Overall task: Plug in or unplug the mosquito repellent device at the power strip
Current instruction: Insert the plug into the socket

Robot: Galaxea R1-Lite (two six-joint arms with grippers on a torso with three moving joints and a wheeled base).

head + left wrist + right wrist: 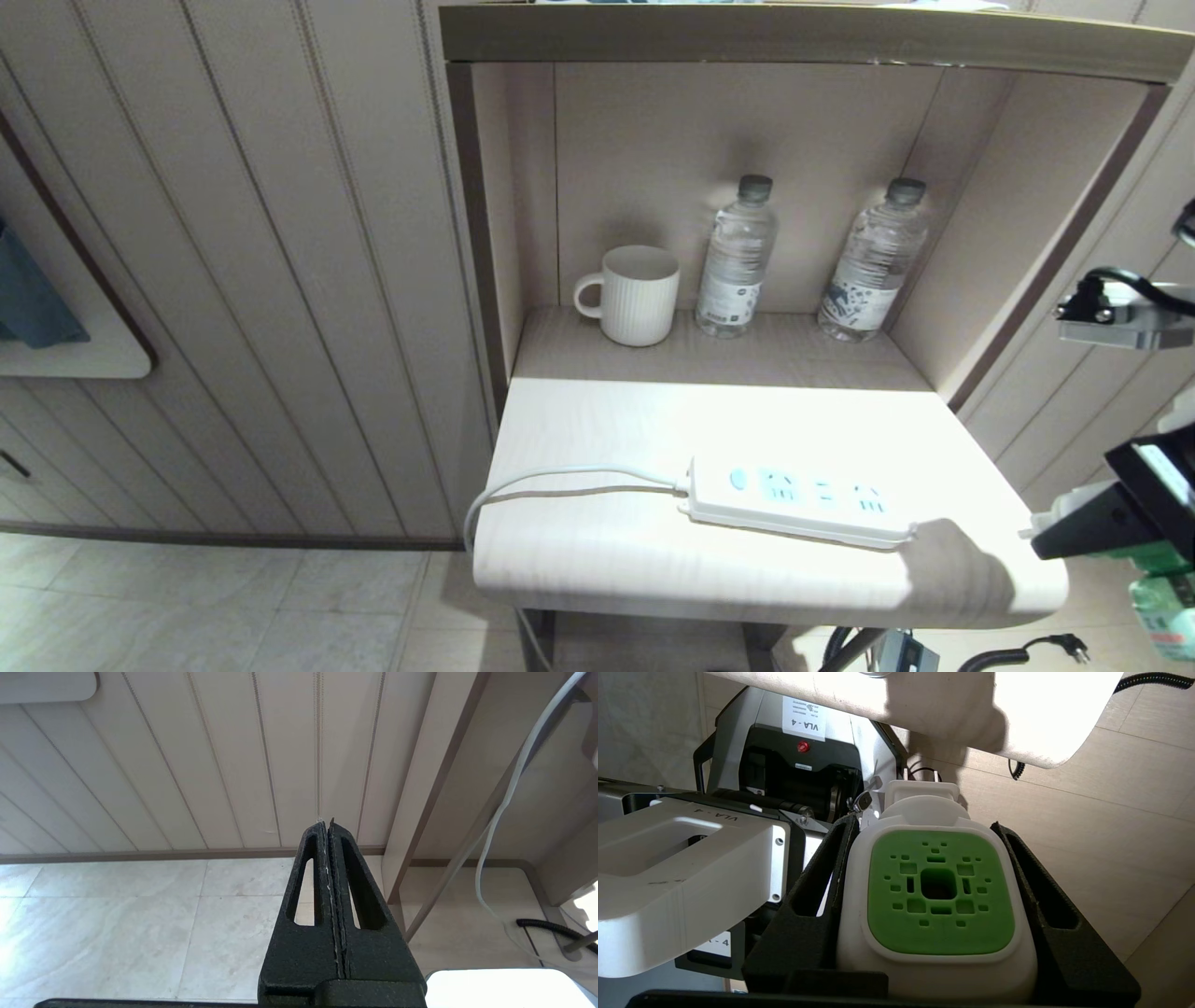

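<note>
Repellent device [941, 891] sits clamped between the right gripper's [938, 826] two black fingers [817, 891], its green vented face toward the wrist camera and its plug prongs pointing out past the fingertips. Beyond those tips, the table [653, 569] edge lies close by, with the strip [803, 499] on top, well clear of the device and all three sockets bare. Left gripper [329, 828] hangs low beside the table, fingers pressed together on nothing.
</note>
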